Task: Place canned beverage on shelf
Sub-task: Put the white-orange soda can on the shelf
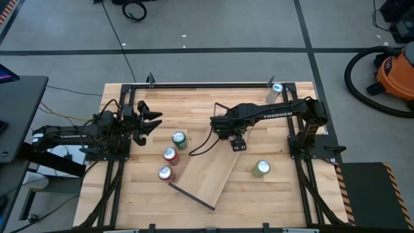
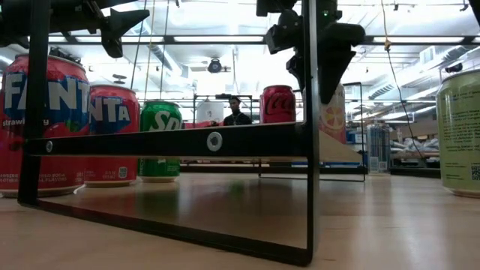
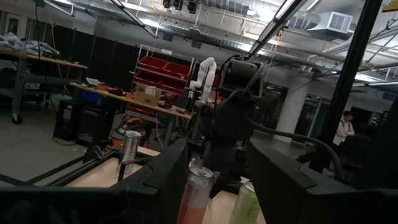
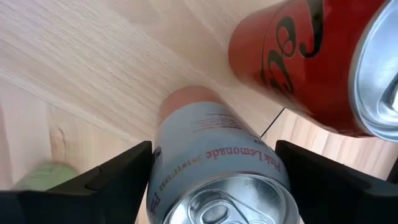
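The shelf [image 1: 208,176], a light-wood board with black wire ends, stands slantwise mid-table; its near frame [image 2: 309,187] shows in the low view. My right gripper [image 1: 238,144] is over its far end, shut on a pink lemonade can [image 4: 214,155], which also shows in the low view [image 2: 337,112]. A red cola can [image 4: 298,56] stands on its base just beside it. My left gripper [image 1: 154,120] is open and empty above the table's left part, apart from the cans. My right gripper pinches the pink lemonade can's side wall near its top rim [image 4: 163,180] between its two fingers [image 4: 118,180], one on each side. The fingers come from above, pointing down. The can is upright, and its bottom [image 4: 186,99] is on or just above the light wood.
A green can [image 1: 179,139] and two red cans [image 1: 170,154] [image 1: 165,173] stand left of the shelf. A pale green can [image 1: 261,169] stands to its right. A silver can [image 1: 277,88] is at the far right corner. A person [image 2: 237,112] stands in the room beyond.
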{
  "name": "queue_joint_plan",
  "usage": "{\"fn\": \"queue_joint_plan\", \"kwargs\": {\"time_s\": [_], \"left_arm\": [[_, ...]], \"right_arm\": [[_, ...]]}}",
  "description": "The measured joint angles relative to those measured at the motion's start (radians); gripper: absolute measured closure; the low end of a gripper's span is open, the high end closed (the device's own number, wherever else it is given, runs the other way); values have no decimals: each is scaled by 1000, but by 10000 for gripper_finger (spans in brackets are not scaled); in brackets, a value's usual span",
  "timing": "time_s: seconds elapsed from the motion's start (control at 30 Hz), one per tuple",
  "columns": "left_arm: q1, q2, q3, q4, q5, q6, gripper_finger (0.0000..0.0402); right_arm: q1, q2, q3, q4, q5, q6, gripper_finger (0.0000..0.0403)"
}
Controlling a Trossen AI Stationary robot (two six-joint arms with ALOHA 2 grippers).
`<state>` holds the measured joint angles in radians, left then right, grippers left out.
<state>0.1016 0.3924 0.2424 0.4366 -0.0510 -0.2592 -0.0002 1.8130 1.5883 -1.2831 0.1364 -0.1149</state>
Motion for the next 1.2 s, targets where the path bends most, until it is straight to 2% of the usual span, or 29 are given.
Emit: {"fn": "queue_joint_plan", "kwargs": {"time_s": [0.17, 0.53, 1.2], "left_arm": [[0, 0, 0, 0, 0, 0, 225], [0, 0, 0, 0, 0, 0, 225], [0, 0, 0, -6, 0, 0, 225]], "right_arm": [[4, 0, 0, -1, 0, -80, 57], [27, 0, 0, 0, 0, -489, 57], [34, 0, 0, 1, 15, -1017, 57]]}}
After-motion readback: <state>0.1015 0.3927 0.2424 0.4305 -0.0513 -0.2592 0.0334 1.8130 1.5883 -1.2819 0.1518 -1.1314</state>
